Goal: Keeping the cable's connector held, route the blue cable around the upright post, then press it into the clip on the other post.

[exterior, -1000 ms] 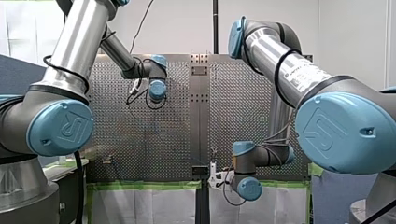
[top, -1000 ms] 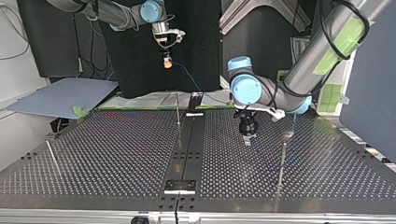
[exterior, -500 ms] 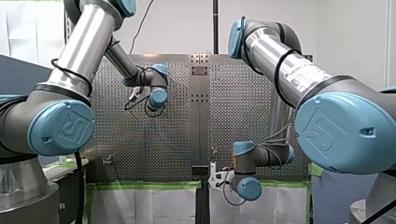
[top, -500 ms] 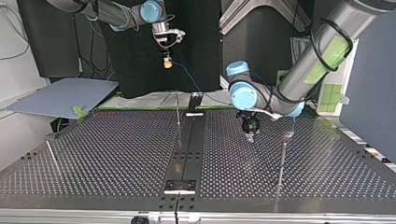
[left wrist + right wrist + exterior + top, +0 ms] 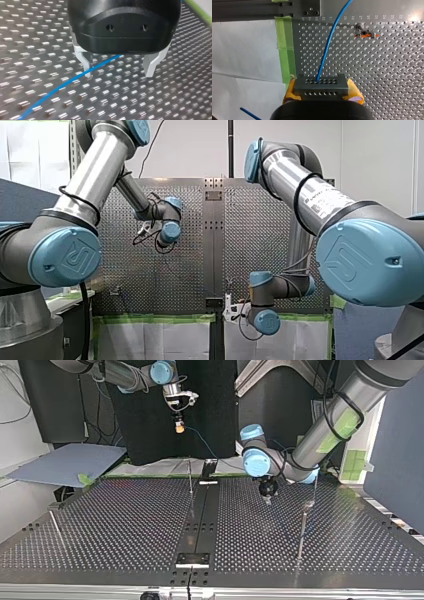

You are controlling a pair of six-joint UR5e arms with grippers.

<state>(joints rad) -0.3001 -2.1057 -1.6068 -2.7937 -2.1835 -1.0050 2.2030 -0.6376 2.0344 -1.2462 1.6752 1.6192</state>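
**Blue cable** [image 5: 329, 42]: thin, smooth and round. In the right wrist view it leaves the holed face of the connector [image 5: 321, 90] and runs straight ahead of the gripper in a slight bow. Its long axis points away from the fingers, in front of the upright perforated plate [image 5: 387, 75] and beside a strip of green tape [image 5: 285, 47]. In the left wrist view it runs slantwise in front of the plate, close by one metal finger [image 5: 85, 62]; whether it touches that finger cannot be told.

**Connector:** grey rectangular block with two rows of small holes. It is clamped between the yellow pads [image 5: 291, 91] of the right gripper [image 5: 322, 85]. The top view shows it held out beyond the plate's far edge.

**Left gripper** [image 5: 118, 67]: black body with two pale metal fingers, spread wide and gripping nothing. It sits close to the plate with the cable clear of it, level with its fingers.

**Shown in the top view only:**
- The upright post [image 5: 190, 479] is a thin metal rod beside the centre rail.
- The clip post [image 5: 302, 527], at that view's right, carries the clip [image 5: 309, 505] at its top. It is near the left gripper but apart from it.
- The cable reaches neither post.
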